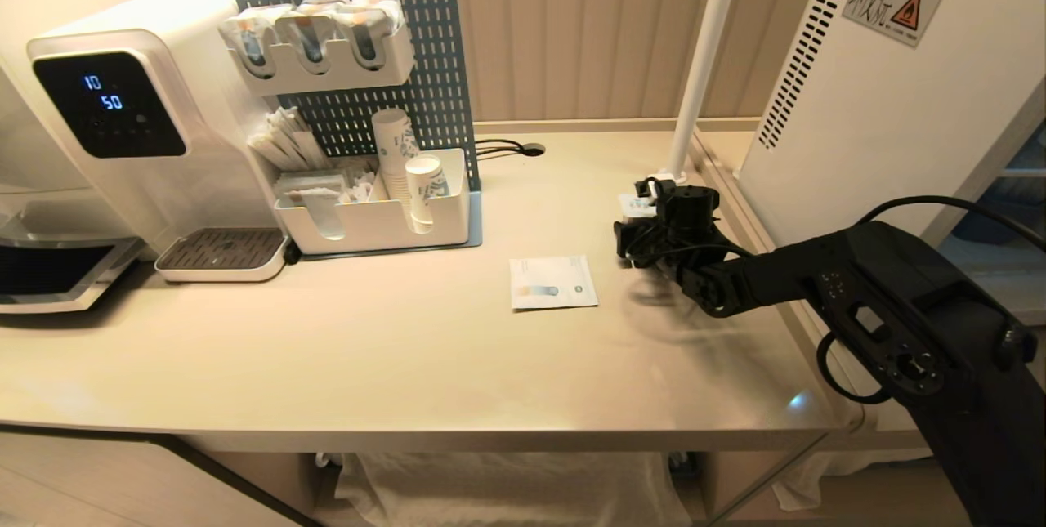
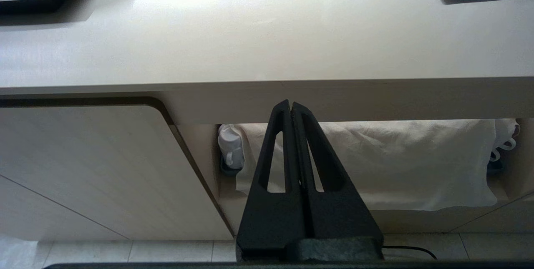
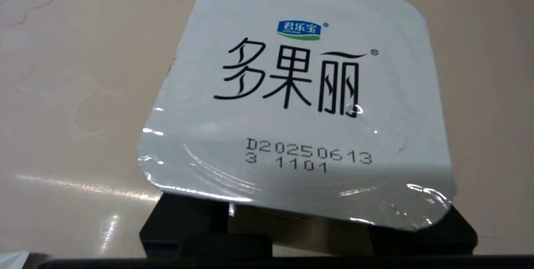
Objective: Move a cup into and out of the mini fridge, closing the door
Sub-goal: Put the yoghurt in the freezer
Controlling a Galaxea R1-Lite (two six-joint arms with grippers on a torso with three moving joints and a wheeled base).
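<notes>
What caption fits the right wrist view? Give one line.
Right gripper around the cup, seen lid-on over the counter.

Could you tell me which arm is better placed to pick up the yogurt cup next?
The right. The right gripper is already down at the cup on the counter, beside the fridge. The left gripper hangs shut below the counter edge.

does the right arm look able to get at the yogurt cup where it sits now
Probably yes: the right gripper is already at the cup on the counter, fingers either side under its lid, nothing between them.
</notes>
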